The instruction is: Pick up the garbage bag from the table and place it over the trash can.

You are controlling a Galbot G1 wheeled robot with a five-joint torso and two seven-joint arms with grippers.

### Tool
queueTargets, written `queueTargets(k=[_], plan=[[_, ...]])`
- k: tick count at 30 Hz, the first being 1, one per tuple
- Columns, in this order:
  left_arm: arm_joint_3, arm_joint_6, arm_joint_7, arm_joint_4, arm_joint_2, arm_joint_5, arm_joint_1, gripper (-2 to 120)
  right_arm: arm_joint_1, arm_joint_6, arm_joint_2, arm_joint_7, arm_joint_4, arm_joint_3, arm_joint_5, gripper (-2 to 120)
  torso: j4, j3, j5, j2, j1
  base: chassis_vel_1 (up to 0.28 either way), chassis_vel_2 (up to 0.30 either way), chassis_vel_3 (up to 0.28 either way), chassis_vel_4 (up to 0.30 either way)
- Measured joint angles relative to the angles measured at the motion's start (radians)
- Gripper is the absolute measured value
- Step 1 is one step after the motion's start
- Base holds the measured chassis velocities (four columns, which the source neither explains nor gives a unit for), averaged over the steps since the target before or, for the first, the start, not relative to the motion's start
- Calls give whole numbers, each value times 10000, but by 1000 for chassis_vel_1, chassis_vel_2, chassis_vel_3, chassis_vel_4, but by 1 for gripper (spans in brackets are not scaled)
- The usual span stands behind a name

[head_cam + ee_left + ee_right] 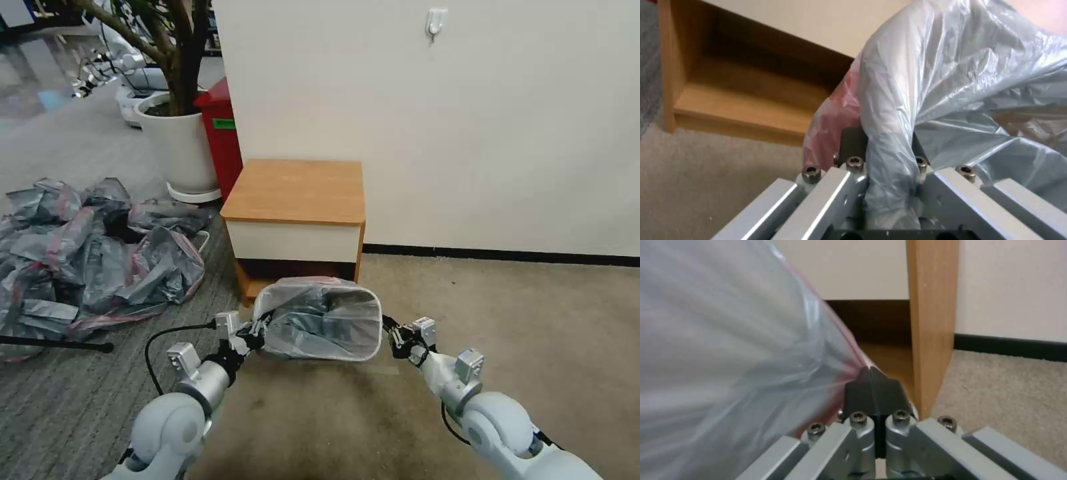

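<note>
Grey garbage bag [323, 320] stretched between both end effectors, pinched

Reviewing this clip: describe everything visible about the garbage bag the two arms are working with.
The garbage bag is thin, crinkly, translucent grey plastic with a pink-red band at its mouth. It is spread open over the trash can, just in front of the table. The left gripper pinches a fold at one side, film bunched between its fingers; the right gripper is clamped on the banded edge at the other.
</note>
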Motion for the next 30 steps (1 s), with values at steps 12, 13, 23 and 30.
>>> queueTargets(k=[12,13,23,30], plan=[[-36,40,5,-160,-130,13,276,3,242,117,210,339,-495,-255,-354,0,0,0,-1,0,-1,0,0,0,0],[-36,40,5,-160,-130,13,276,3,242,117,210,339,-495,-255,-354,0,0,0,-1,0,-1,0,0,0,0],[-202,34,40,-145,-290,-34,189,3,-100,360,97,540,-606,255,-1068,0,0,0,-1,0,-1,0,0,0,0],[-327,-6,39,17,-407,-21,71,3,-902,863,-53,1011,-207,1088,-1973,0,-1,0,0,0,-1,0,0,0,0]])
